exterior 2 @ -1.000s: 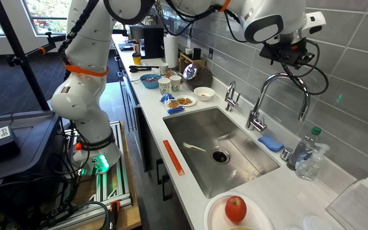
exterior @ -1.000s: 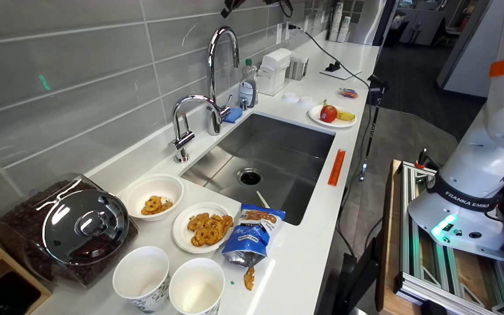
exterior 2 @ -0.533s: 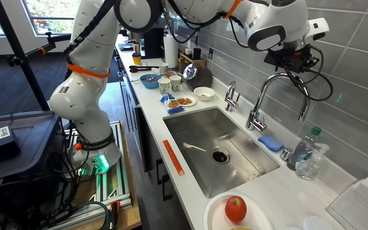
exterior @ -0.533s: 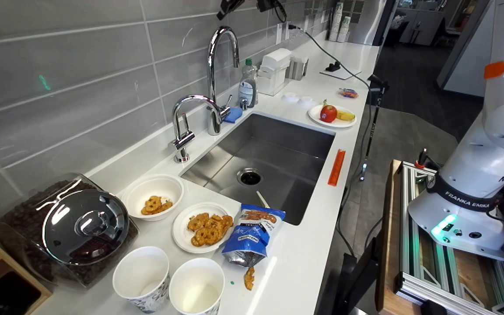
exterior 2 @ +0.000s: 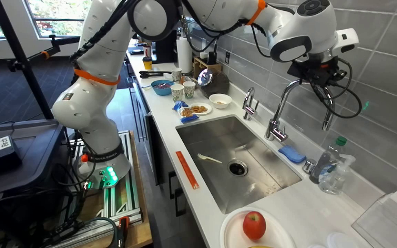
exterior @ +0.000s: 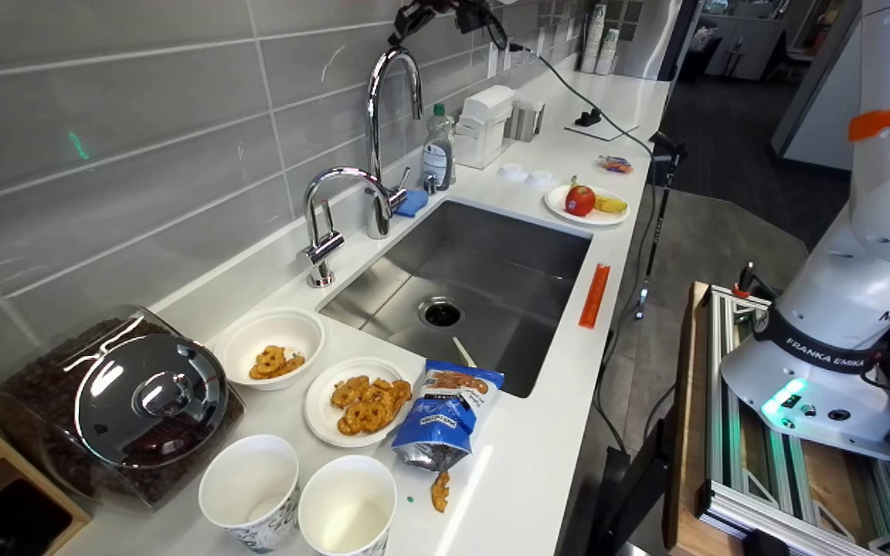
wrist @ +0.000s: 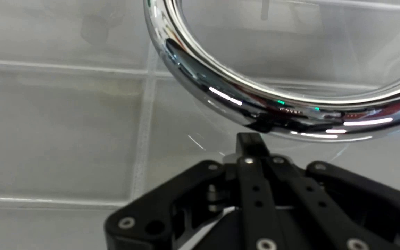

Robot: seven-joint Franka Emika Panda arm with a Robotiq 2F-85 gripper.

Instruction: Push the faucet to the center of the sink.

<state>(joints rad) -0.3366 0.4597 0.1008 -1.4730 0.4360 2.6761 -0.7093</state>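
Probably we're at the lining-up step: our pincer (wrist: 251, 141), tips together on nothing, is at the top of the faucet (wrist: 266, 108); contact we cannot tell. Next we should slip wall-side and swing the faucet over the sink (exterior 2: 233, 148) below. Near the pincer, the tiled wall (wrist: 64, 139) may crowd us; lower stands a green-capped bottle (exterior 2: 326, 159).

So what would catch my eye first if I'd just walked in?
Probably the big white robot arm, its black gripper up close to the arch of the tall chrome faucet behind the sink. Then colour: a red apple on a white plate beside the sink, and a bright orange strip along the sink's front side.
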